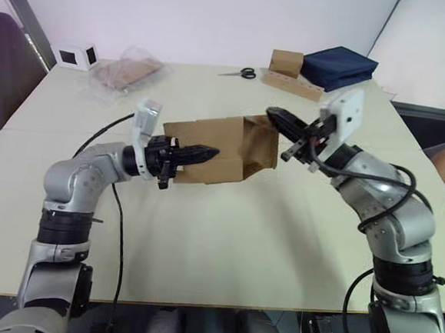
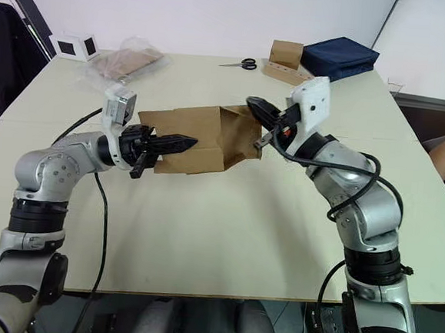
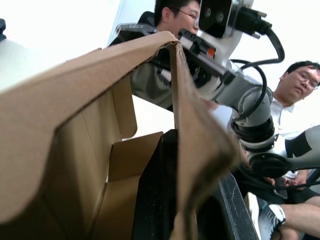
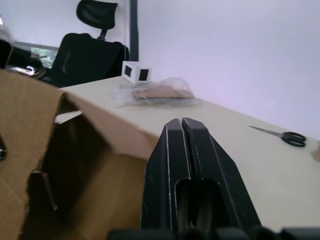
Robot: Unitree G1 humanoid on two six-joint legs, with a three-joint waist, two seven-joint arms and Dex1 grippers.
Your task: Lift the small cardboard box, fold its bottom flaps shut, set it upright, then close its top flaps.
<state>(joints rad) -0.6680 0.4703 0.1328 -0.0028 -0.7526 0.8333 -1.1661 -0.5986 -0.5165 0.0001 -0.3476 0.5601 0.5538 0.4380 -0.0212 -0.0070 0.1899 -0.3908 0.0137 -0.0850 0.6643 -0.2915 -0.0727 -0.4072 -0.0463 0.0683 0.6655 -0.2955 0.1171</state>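
Small cardboard box (image 1: pixel 224 150): plain brown, unprinted, held clear above the middle of the table (image 1: pixel 224 244), lying on its side with its long axis running from the table's left edge toward its right edge. The end facing the right edge is open, flaps splayed and unfolded.

Left gripper (image 1: pixel 196 155): clamped on one wall of the box near its left end. In the left wrist view one black finger (image 3: pixel 157 195) lies inside the box against the panel and the other sits outside it, so the wall is pinched between them.

Right gripper (image 2: pixel 259 111): fingers pressed together, holding nothing, its tip at the upper edge of the open end, touching or just short of a flap; contact cannot be settled.

Far right corner of the table: a second small brown box (image 1: pixel 286 63), a navy bag (image 1: pixel 340 66), a long cardboard strip (image 1: pixel 292 85). Far edge, centre: scissors (image 1: pixel 240 73). Far left corner: a clear plastic bag (image 1: pixel 127 69), a white cube (image 1: pixel 76 54).

Hazards, as judged: the box hangs from a single-wall pinch, so a flap push from the right gripper could pivot it, buckle the wall or pull it free to drop on the table. Pushing one flap out of order could jam it against its neighbour.
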